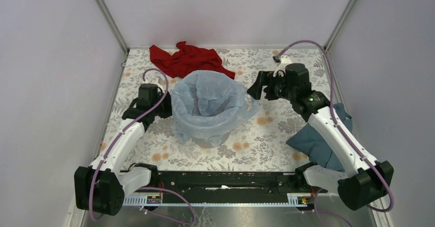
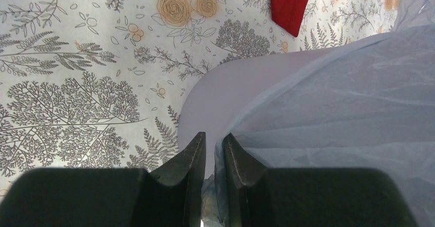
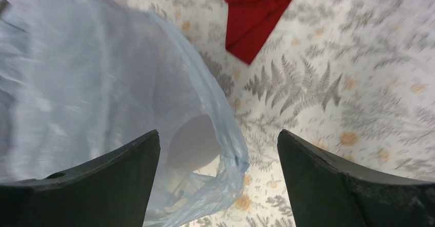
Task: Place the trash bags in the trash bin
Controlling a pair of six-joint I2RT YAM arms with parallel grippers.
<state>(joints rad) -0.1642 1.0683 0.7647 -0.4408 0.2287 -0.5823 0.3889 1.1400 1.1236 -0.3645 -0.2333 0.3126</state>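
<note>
The pale blue translucent trash bag (image 1: 208, 96) is draped over the mouth of the light grey trash bin (image 1: 208, 140) in the middle of the table, and hangs down its sides. My left gripper (image 1: 169, 104) is at the bag's left edge. In the left wrist view it (image 2: 213, 137) is nearly closed around a fold of the bag (image 2: 349, 109), beside the bin wall (image 2: 225, 94). My right gripper (image 1: 253, 91) is open just right of the bag. In the right wrist view it (image 3: 218, 135) straddles the bag's loose edge (image 3: 228, 155), and the bin (image 3: 195, 142) shows through the film.
A red cloth (image 1: 190, 58) lies at the back of the flowered table behind the bin; it also shows in the left wrist view (image 2: 290, 1) and the right wrist view (image 3: 256, 12). A dark teal cloth (image 1: 318, 140) lies at the right, under the right arm. Walls close in three sides.
</note>
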